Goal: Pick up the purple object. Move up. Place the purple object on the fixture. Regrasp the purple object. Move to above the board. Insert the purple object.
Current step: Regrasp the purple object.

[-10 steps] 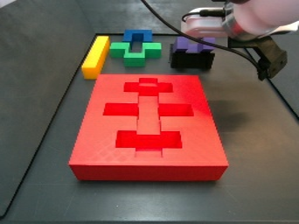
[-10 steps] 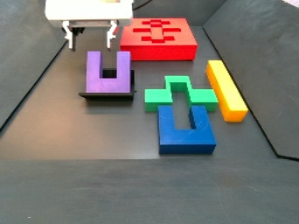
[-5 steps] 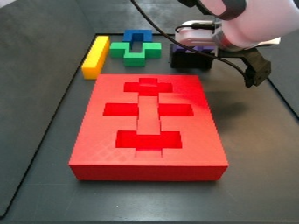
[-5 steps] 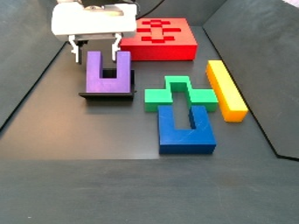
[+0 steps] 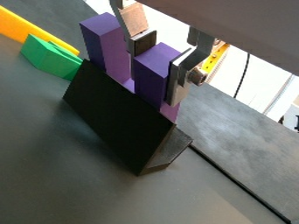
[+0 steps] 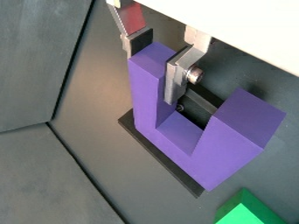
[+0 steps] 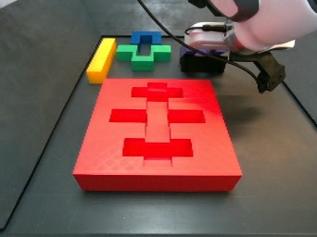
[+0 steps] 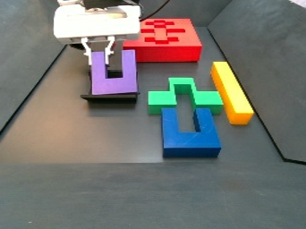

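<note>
The purple object (image 8: 114,83) stands prongs up on the black fixture (image 8: 114,98), next to the red board (image 8: 167,52). My gripper (image 8: 104,55) is down on it. In both wrist views the fingers clamp one prong from both sides, my gripper (image 5: 158,74) over the fixture (image 5: 122,122) and the other prong (image 6: 239,122) free beside my gripper (image 6: 158,74). In a side view the arm's wrist covers most of the purple object, beyond the board (image 7: 111,157).
A green-and-blue cross block (image 8: 185,112) and a yellow bar (image 8: 231,89) lie beside the fixture; both also show behind the board, the cross block (image 7: 143,48) and the bar (image 7: 100,57). The dark floor has raised edges at the sides.
My gripper has come down from above the purple object. Its fingers have drawn together around one prong.
</note>
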Tool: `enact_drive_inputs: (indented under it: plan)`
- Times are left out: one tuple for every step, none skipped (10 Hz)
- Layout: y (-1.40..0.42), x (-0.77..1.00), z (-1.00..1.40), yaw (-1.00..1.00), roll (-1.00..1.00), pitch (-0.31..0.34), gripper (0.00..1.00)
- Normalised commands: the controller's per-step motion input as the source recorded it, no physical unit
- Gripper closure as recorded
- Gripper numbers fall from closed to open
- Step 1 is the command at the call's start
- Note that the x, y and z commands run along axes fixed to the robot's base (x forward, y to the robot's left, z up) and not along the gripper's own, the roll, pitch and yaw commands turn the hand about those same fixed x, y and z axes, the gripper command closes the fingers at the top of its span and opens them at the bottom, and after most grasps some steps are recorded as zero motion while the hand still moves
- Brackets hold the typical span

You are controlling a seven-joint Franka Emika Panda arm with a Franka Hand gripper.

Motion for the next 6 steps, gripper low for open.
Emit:
enact_drive_inputs:
  plan:
    - [0.00, 0.00, 0.00, 0.00, 0.00, 0.000, 1.00]
    - [0.00, 0.00, 0.00, 0.00, 0.00, 0.000, 1.00]
    - [0.00, 0.00, 0.00, 0.00, 0.00, 0.000, 1.00]
    - [0.00, 0.00, 0.00, 0.00, 0.00, 0.000, 1.00]
    - [0.00, 0.00, 0.00, 0.00, 0.00, 0.000, 1.00]
    - [0.00, 0.00, 0.00, 0.00, 0.00, 0.000, 1.00]
